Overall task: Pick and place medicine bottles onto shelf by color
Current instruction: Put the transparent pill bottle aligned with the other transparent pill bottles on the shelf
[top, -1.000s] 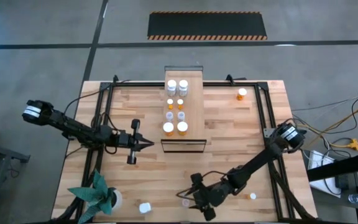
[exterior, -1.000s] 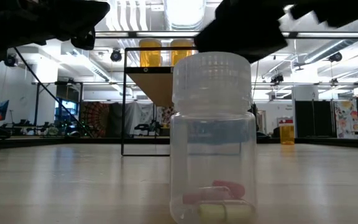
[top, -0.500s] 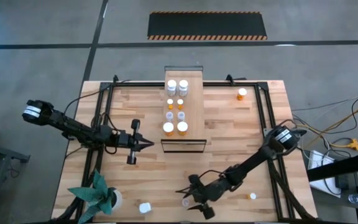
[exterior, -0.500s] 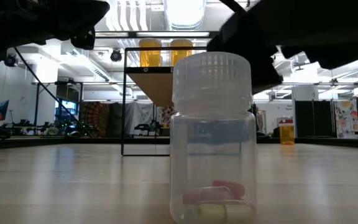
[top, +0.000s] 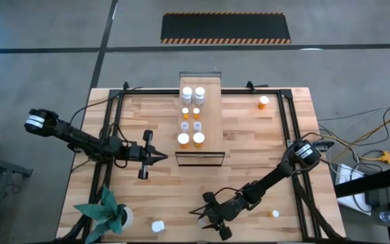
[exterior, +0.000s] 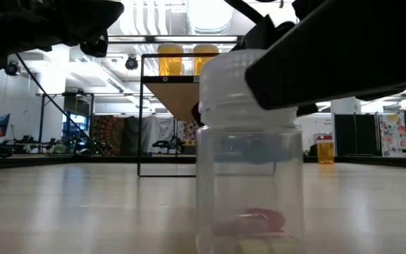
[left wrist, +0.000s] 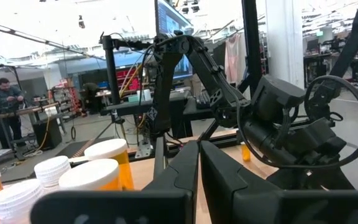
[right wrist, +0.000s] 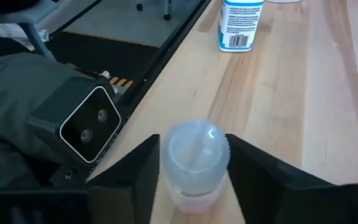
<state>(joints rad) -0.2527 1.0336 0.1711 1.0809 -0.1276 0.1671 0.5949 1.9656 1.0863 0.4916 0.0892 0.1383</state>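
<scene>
Right gripper (right wrist: 194,171): jaws apart, straddling the clear bottle (right wrist: 194,163), which stands upright on the counter (right wrist: 278,118) between them. Left gripper (top: 156,157): jaws together, beside the shelf (top: 210,115).

Clear medicine bottle (right wrist: 196,163), white-capped, upright at the table's near edge, pills inside. Shelf (top: 199,116) carries eight upright bottles in pairs; orange bottle (top: 263,103) stands apart.

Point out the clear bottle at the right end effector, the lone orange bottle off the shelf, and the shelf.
clear bottle (right wrist: 194,149), right wrist view, on its cap.
lone orange bottle (top: 263,102), high view, on its white cap.
shelf (top: 212,115), high view, on bare board.
</scene>
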